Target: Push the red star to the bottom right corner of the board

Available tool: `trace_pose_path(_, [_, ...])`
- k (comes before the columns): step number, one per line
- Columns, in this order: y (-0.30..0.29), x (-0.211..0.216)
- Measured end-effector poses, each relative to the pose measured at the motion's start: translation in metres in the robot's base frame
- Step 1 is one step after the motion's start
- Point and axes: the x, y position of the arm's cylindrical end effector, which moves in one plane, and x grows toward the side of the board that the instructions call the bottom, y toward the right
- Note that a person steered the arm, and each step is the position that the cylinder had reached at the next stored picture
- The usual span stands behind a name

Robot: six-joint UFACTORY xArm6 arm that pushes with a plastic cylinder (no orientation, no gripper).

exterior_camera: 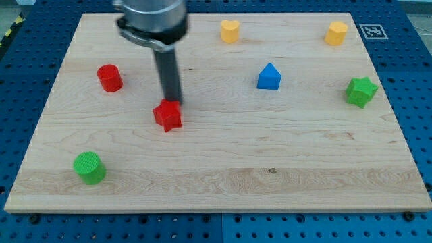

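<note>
The worktop is pale wood with fine lengthwise grain, a small dark knot and a smooth, matt finish. It lies on a blue perforated plate that looks like painted metal. The red star, red cylinder, blue block, green star and the two yellow blocks look like matt plastic. The green cylinder shows a ribbed, layered top. The rod is dark, smooth and faintly glossy down to my tip; the collar above it looks like grey metal.
</note>
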Motion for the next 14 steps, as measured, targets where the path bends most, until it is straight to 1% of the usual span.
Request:
trace_pose_path(1, [-0.003,0.0])
trace_pose_path(3, [-0.098,-0.002])
trace_pose_path(4, [-0.085,0.015])
trace_pose_path(5, [-0.018,0.04])
trace_pose_path(6, [0.053,0.045])
trace_pose_path(7, [0.086,0.048])
trace_pose_path(8, [0.032,0.049])
trace_pose_path(9, [0.019,0.061])
trace_pose_path(10, [0.054,0.068])
trace_pose_path(12, [0.053,0.065])
trace_pose_path(13, [0.069,0.063])
trace_pose_path(14, [0.11,0.068])
